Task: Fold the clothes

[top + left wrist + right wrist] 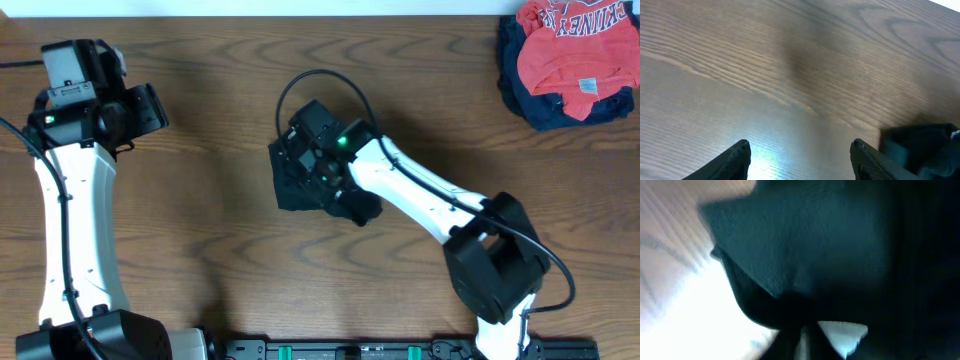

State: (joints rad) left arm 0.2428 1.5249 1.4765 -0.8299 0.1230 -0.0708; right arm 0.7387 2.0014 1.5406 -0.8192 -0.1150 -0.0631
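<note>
At table centre | right tool [801, 332] clenched on black shirt [292, 196] | left tool [800, 150] released, spread apart over table [790, 75]

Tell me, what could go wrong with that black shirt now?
1. The black shirt lies in a crumpled heap, and the right tool seems to pinch only a small bit, so lifting may just drag the lump or let it slip.
2. The left tool hangs open, away from the shirt, so with one grip the cloth might not spread flat.

Robot lab, wood-grain table [220, 120]
</note>
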